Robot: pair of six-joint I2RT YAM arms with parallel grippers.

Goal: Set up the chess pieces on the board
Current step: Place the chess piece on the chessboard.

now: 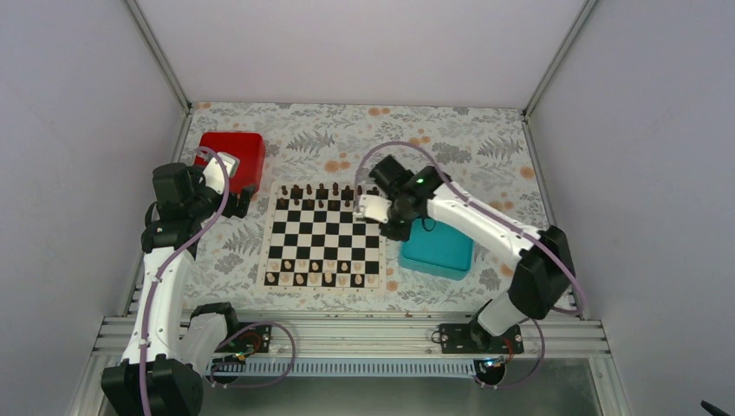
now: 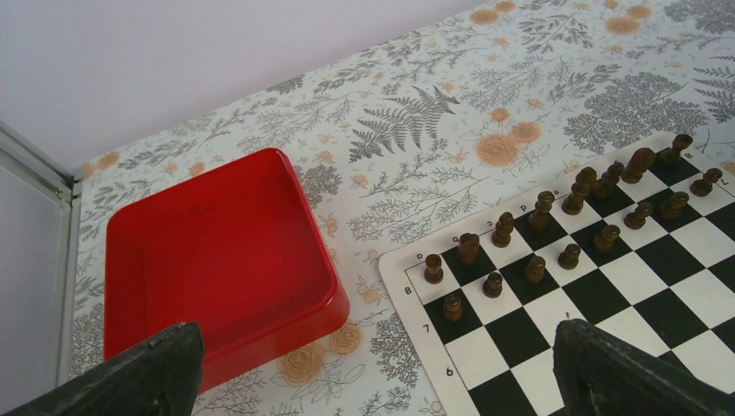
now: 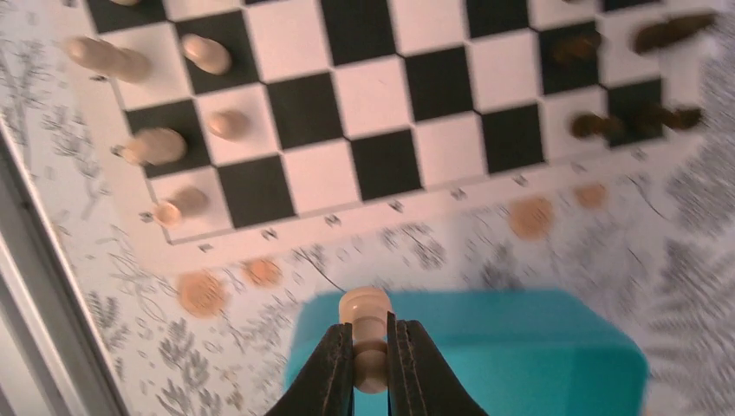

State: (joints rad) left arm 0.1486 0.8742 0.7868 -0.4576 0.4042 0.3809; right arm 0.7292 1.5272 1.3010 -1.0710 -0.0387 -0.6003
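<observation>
Obs.: the right gripper (image 3: 371, 364) had its jaws drawn in narrow on a light pawn (image 3: 366, 334), pinching its body with the rounded end standing proud of the fingertips. It hung off the chessboard's (image 1: 325, 236) right edge, over the teal tray (image 3: 520, 347) lying just beside that edge. The left gripper (image 2: 381, 368) was spread wide and held nothing, by the board's far-left corner with the red tray (image 2: 217, 260) just beyond it. Dark pieces (image 2: 542, 212) stood in two rows along the board's far edge and light pieces (image 1: 321, 278) along its near edge, with some near-side squares apparently unfilled. Risks, as judged: the pinch sat on a small turned surface, so the pawn could twist or slide out during the carry across the board, and the right wrist view was blurred, so I could not check how squarely it was seated. I could not tell whether the base or the head led, and if the head led, the pawn would topple on release. Lowering into the near rows could let a finger clip a neighbouring light piece and knock it over, and an off-centre release would leave the pawn straddling a line. A swing of the left arm could sweep the dark corner pieces close by. Writing: numerals 8, 7 and 6 ran down the board's left border. The border letters were too small to read, and no brand was visible.
</observation>
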